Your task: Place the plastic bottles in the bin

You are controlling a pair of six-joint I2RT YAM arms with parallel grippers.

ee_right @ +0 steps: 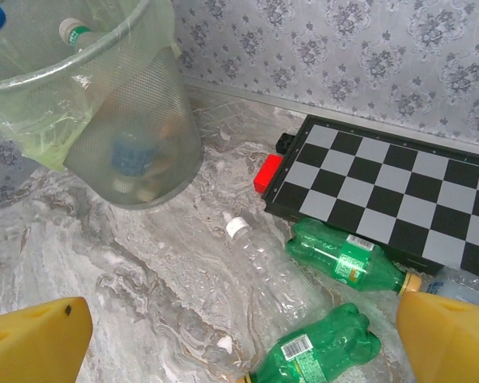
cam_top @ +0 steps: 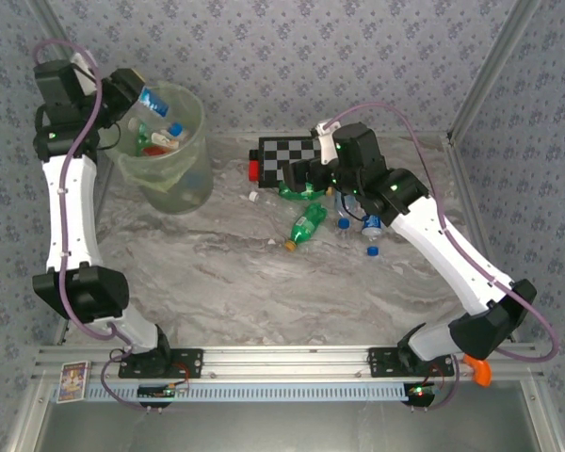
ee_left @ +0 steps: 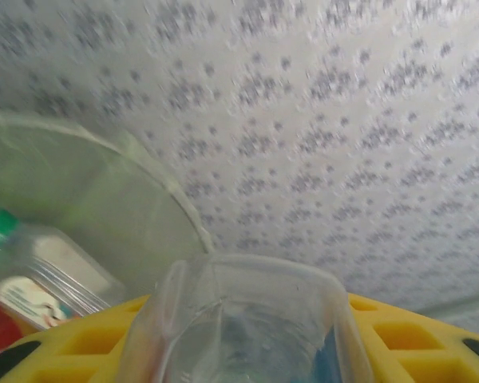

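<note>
Task partway through, by my guess near the middle.

**Done:** large round translucent pale-green plastic bin (cam_top: 193, 179) with a thin bag liner stands at the far left of the marbled grey worktop (cam_top: 217, 282). At least 3 small plastic bottles lie inside. 1 is a blue-capped bottle (cam_top: 176, 130) and 1 is a green-capped clear bottle (ee_left: 40, 267). The rest are too jumbled to count.

**In hand:** left pincer (cam_top: 141, 94) is pinching a clear bottle with a blue label (cam_top: 154, 100) above the bin's mouth, close to the rim. Not released. The left wrist view shows it clamped between the yellow fingers (ee_left: 399, 335).

**Left to do:** at least 5 bottles lie on the worktop beside the black-and-white checkerboard (ee_right: 383, 187).
- 2 green bottles: 1 touching the board's edge (ee_right: 347, 259), 1 a little nearer (ee_right: 323, 347).
- 1 clear bottle with a white cap (ee_right: 263, 275), lying between those and the bin.
- 2 clear blue-capped bottles (cam_top: 344, 221) to the right of the greens.

Right pincer (ee_right: 239, 343) is spread wide and empty, hovering over this cluster and touching nothing.

Judgement: 1 drop is imminent, and every bottle on the worktop needs fetching after it.
</note>
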